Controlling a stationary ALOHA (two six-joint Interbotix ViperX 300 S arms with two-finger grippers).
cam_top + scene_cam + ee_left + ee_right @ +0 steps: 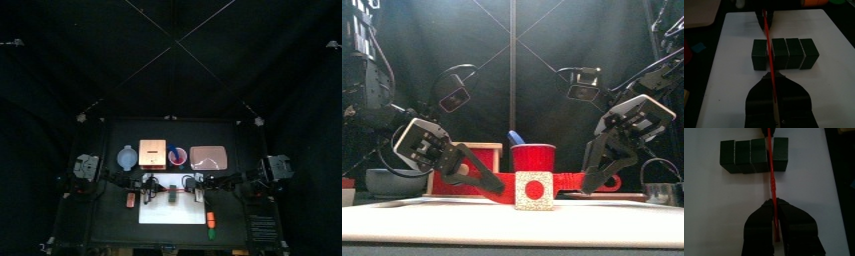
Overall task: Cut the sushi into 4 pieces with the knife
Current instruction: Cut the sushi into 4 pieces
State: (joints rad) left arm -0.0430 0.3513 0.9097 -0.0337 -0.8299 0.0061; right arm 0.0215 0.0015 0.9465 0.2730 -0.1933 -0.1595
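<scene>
The dark green sushi roll (784, 52) of several blocks lies on the white cutting board (737, 75); the front view shows its white end with a red centre (536, 190). One red knife (767, 42) spans the roll crosswise, on the seam between an end block and its neighbour (771, 173). My left gripper (769, 76) (486, 185) is shut on one end of the knife, left of the roll. My right gripper (773, 203) (591, 180) is shut on the other end, right of the roll. The knife parts the end block from the other three.
Behind the board stand a blue-grey bowl (127, 157), the wooden box (154, 153), a red cup (178, 156) holding a blue knife (512, 137), and the pink tray (209, 157). Small orange toys lie left (131, 200) and right (211, 218) of the board.
</scene>
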